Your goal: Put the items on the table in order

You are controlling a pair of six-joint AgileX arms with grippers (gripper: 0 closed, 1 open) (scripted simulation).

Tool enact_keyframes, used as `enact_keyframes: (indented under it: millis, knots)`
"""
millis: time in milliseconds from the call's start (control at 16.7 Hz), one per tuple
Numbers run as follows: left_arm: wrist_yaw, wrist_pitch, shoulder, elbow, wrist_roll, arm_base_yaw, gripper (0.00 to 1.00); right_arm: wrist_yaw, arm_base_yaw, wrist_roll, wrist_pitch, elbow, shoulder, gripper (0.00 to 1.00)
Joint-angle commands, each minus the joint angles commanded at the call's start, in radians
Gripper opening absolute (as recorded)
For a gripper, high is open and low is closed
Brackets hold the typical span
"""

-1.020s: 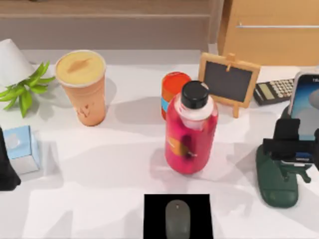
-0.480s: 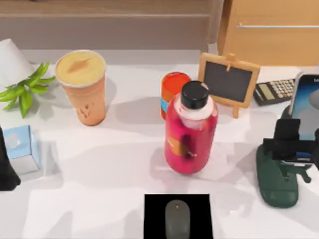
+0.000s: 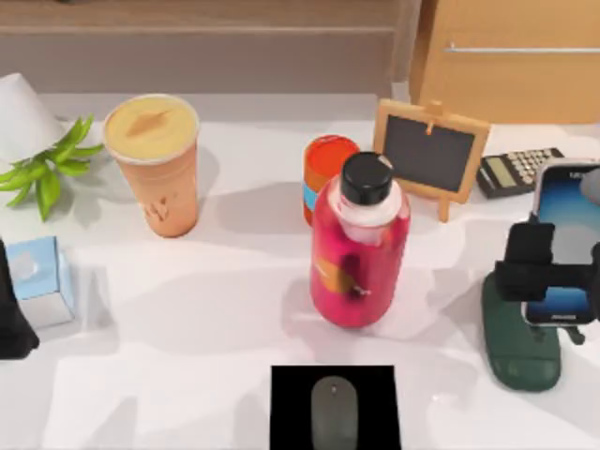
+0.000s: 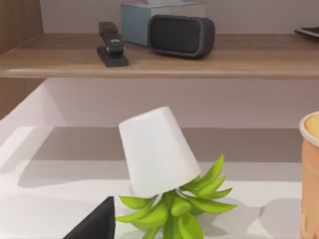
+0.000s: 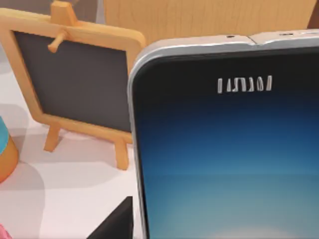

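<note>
Since the earlier frames the phone (image 3: 565, 239) has tipped: it stood more upright at the worktop's (image 3: 225, 309) right edge, and now more of its blue screen faces the top camera and reaches lower, over the dark green stand (image 3: 518, 337). The right hand (image 3: 551, 267) is not clenched on the phone, its dark fingers (image 3: 528, 261) across the screen's left edge; the wrist view has the screen close up, with the chalkboard easel (image 5: 75, 82) behind. Nothing else has shifted.

On the worktop, the red bottle (image 3: 359, 246) stands at centre with an orange can (image 3: 325, 173) behind it. The cup (image 3: 156, 161) stands upright at back left, beside the plant (image 3: 47, 167). The tissue box (image 3: 39, 279) sits at the left edge, just beside the left hand (image 3: 11, 314); whether that hand is open I cannot tell. The mouse (image 3: 335, 411) lies on a black pad (image 3: 286, 408) at front centre.
</note>
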Motion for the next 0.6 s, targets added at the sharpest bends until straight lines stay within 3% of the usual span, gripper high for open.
enact_keyframes:
  millis: [600]
  knots:
    - [0.0, 0.0, 0.0, 0.0, 0.0, 0.0, 1.0, 0.007, 0.004, 0.006, -0.038, 0.021, -0.035, 1.0]
